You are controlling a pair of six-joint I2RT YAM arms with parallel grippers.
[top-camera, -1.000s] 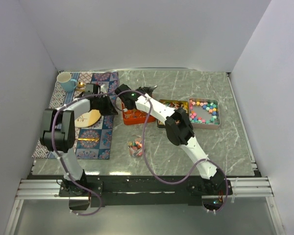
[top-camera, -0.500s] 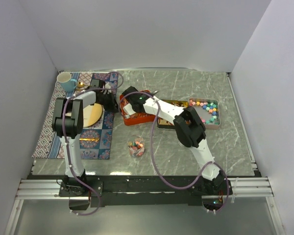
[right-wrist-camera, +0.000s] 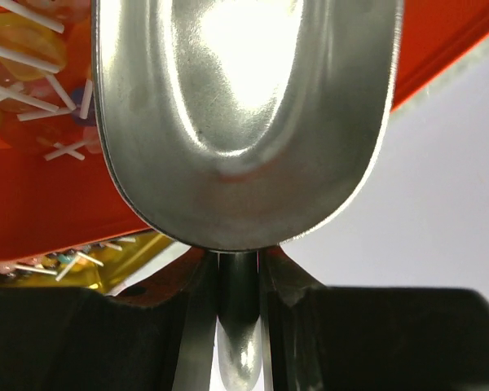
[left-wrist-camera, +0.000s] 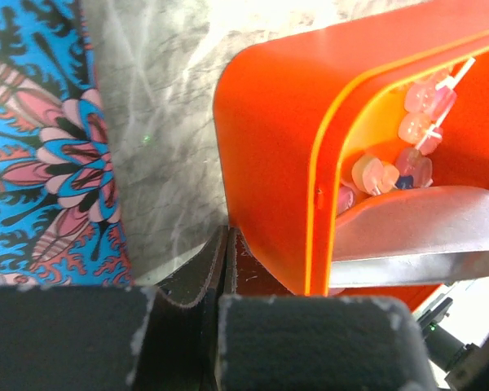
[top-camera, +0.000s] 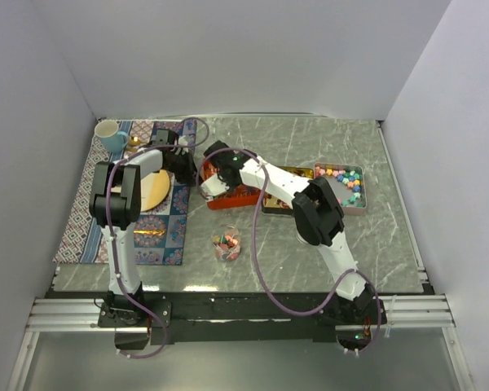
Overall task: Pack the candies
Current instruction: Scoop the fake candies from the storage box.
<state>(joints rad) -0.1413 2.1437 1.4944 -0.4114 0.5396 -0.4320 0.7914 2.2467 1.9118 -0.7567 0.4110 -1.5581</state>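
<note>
An orange tray [top-camera: 241,195] stands mid-table with pale pink and yellow candies [left-wrist-camera: 414,122] on white sticks inside; they also show in the right wrist view [right-wrist-camera: 24,49]. My right gripper [top-camera: 215,179] is shut on the handle of a metal scoop [right-wrist-camera: 244,122], whose empty bowl hangs over the tray [right-wrist-camera: 49,204]. My left gripper [top-camera: 187,166] is shut, its fingertips [left-wrist-camera: 226,236] against the tray's outer corner [left-wrist-camera: 269,147] with nothing between them. Bright ball candies [top-camera: 346,175] lie in a tin [top-camera: 342,211] at the right. A clear cup [top-camera: 226,244] holds mixed candies.
A gold tray [top-camera: 287,172] sits between the orange tray and the tin. A patterned placemat [top-camera: 167,232] at the left carries a tan plate [top-camera: 152,191] and a blue mug [top-camera: 110,135]. White walls close in three sides.
My left arm has come down and its gripper has moved back to the orange tray's left end. My right gripper with the scoop has shifted slightly nearer and left within the tray.
</note>
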